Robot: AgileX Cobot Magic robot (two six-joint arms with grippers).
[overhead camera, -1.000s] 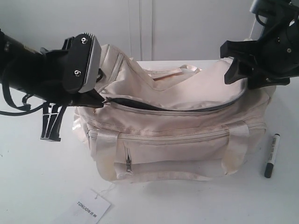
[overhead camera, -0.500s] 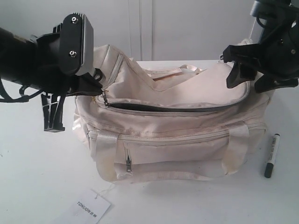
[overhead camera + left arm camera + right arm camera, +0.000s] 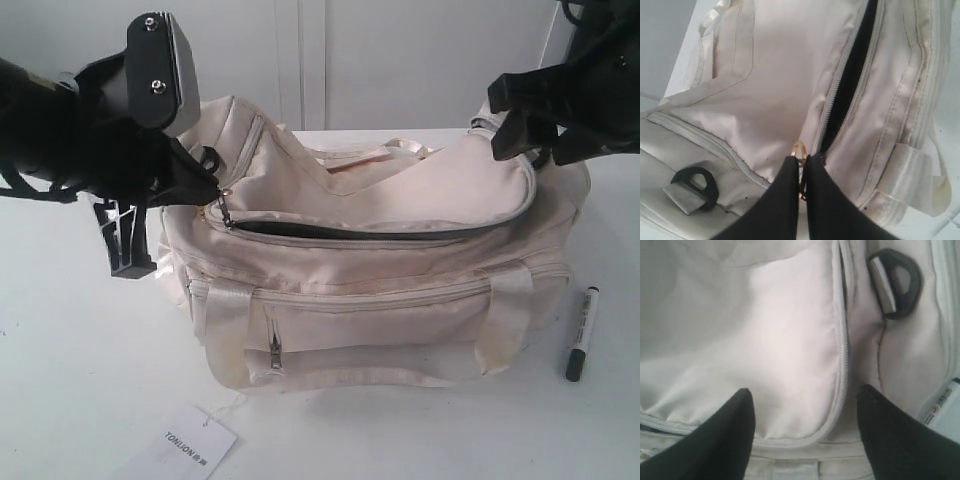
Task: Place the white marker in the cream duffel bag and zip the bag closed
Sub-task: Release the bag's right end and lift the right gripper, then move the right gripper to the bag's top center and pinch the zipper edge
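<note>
White marker [image 3: 582, 333] lies flat on the table [image 3: 60, 380], outside the cream duffel bag [image 3: 380, 300], just beside its right end, dark cap toward the camera. Right gripper [image 3: 805, 390] hangs above the bag's right end, jaws spread wide and holding nothing, well apart from the marker below it. Top zipper [image 3: 350, 232] gapes partly open. At its left end, left gripper [image 3: 802, 172] has its fingers pinched together on the gold zipper pull [image 3: 799, 150]. Paper tag [image 3: 190, 440] lies in front of the bag.
</note>
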